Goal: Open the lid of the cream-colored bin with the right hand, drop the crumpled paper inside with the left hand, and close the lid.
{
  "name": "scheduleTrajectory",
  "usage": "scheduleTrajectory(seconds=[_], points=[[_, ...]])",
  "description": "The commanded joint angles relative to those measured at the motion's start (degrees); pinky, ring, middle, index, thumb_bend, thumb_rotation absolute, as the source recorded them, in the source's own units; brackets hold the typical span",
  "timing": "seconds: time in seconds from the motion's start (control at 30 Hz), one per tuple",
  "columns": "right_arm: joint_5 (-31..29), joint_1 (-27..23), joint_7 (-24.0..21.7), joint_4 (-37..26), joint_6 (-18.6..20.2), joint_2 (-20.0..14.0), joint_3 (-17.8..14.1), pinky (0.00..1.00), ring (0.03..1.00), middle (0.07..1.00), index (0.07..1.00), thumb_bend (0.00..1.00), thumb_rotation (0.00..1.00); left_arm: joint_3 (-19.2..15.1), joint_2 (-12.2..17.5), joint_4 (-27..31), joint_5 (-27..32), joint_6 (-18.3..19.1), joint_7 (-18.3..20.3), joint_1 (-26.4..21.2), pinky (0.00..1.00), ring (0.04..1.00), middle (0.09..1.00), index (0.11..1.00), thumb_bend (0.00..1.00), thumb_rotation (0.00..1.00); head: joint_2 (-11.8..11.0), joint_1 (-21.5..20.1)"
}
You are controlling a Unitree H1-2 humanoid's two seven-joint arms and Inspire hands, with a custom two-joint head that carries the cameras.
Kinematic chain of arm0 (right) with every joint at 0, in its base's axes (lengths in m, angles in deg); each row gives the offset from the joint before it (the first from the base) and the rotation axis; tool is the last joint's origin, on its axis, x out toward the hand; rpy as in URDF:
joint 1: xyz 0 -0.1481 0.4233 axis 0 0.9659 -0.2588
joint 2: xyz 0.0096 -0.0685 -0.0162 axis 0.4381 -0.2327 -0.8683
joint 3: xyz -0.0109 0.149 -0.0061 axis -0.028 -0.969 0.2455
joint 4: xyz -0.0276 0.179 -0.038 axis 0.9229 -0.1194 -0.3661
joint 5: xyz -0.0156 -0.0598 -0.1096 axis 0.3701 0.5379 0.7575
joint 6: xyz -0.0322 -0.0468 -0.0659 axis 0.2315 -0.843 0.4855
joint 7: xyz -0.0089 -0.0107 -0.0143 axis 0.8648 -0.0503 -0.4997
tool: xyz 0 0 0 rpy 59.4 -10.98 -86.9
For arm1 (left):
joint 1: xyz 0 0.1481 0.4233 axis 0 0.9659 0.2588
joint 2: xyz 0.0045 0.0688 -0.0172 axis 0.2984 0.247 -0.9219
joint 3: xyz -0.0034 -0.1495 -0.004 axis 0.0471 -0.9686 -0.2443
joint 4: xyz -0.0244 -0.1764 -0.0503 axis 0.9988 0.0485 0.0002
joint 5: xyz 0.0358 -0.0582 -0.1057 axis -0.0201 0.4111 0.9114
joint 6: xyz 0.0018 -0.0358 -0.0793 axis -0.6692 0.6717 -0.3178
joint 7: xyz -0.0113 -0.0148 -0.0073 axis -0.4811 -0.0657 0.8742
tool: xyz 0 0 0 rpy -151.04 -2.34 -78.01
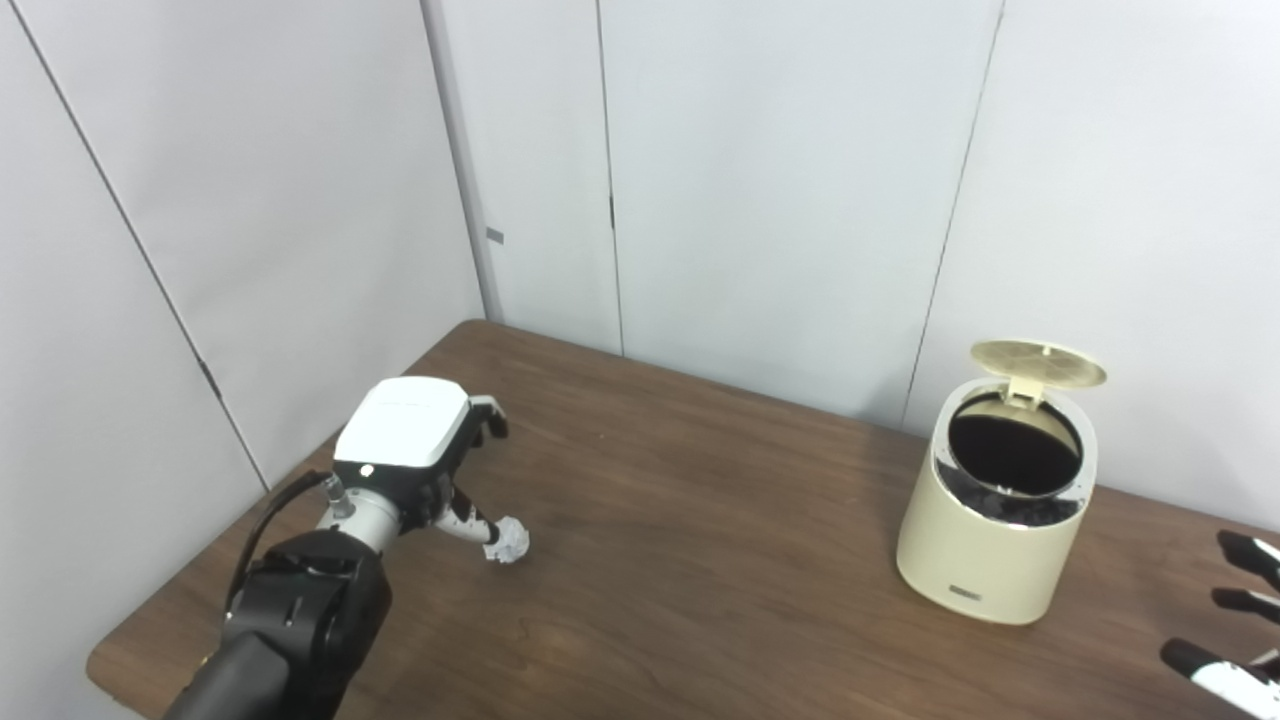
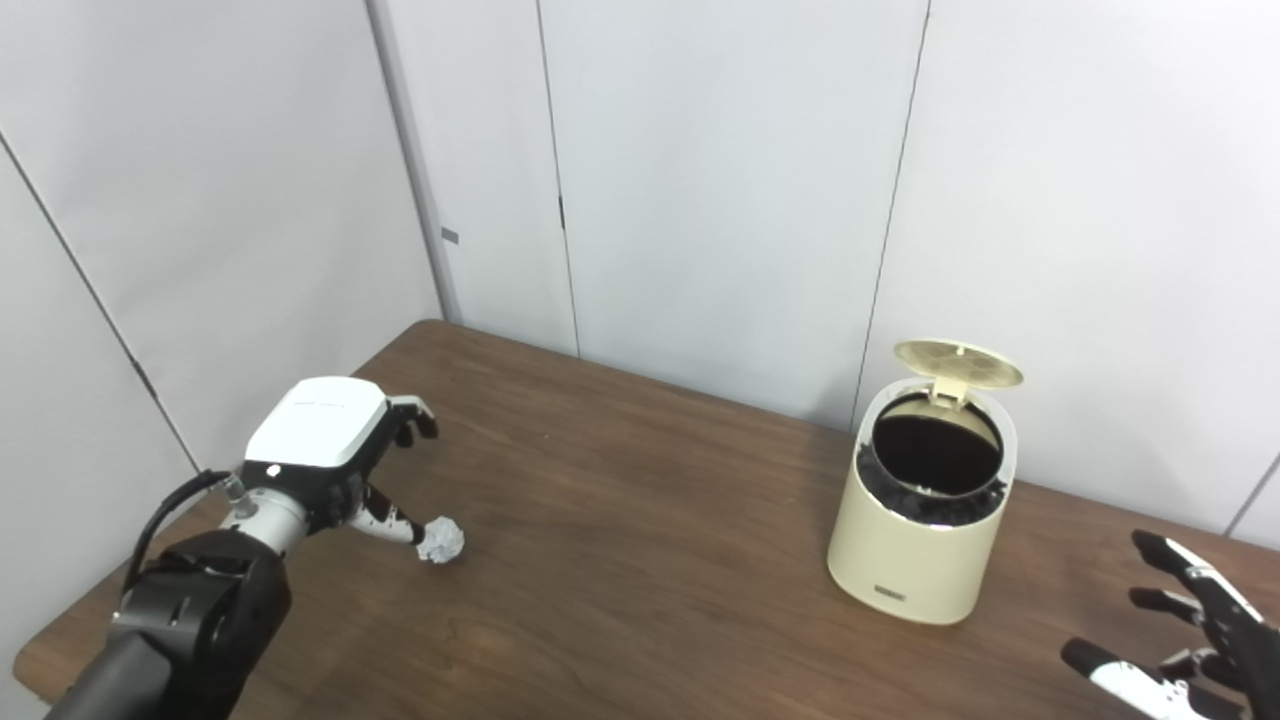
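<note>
Cream-colored bin point(image 2: 920, 540) sits upright on the right side of the brown wooden table point(image 2: 640, 600), lid point(image 2: 957, 364) flipped up and standing open at the back rim, dark interior exposed. A small label plate shows low on the bin's front wall. Crumpled paper point(image 2: 441, 540) lies on the tabletop on the left side, well apart from the bin. Left hand point(image 2: 330, 450) is low over the table just beside the paper, white back plate up, fingers point(image 2: 415, 420) curled forward and down; the thumb reaches out to the paper and looks to be touching it, but the paper is resting on the wood, not lifted. No closed grasp visible, so the hand reads as released, holding nothing. Right hand point(image 2: 1190, 645) is at the lower right corner, near the bin but clear of it and of the lid, fingers spread apart, nothing in it. Only part of it shows in the left eye view. Grey-white wall panels stand behind the table.
</note>
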Motion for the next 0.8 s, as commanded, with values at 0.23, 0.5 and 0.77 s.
scheduleTrajectory(seconds=[0.23, 0.5, 0.77], points=[[-0.6, -2.1, 0.5, -1.2, -2.1, -0.4, -0.3, 0.25, 0.788, 0.898, 0.865, 0.93, 0.53, -1.1, -0.4, -3.7, -0.9, -2.1, -0.9, -1.8, 0.44, 0.555, 0.619, 0.695, 0.91, 0.14, 0.4, 0.0], [-0.1, -2.0, 0.6, -1.0, -2.4, -0.7, -0.1, 0.21, 0.791, 0.899, 0.873, 0.93, 0.55, 0.1, -2.4, -8.8, 2.4, -4.1, -4.0, -2.5, 0.50, 0.582, 0.656, 0.676, 0.88, 0.15, 1.0, -0.3], [0.0, -1.9, 0.6, -1.4, -2.2, -0.8, -0.1, 0.21, 0.779, 0.889, 0.868, 0.93, 0.55, 1.0, -3.2, -12.4, 4.9, -5.6, -7.1, -2.5, 0.51, 0.574, 0.659, 0.661, 0.87, 0.11, 1.5, -0.5]])
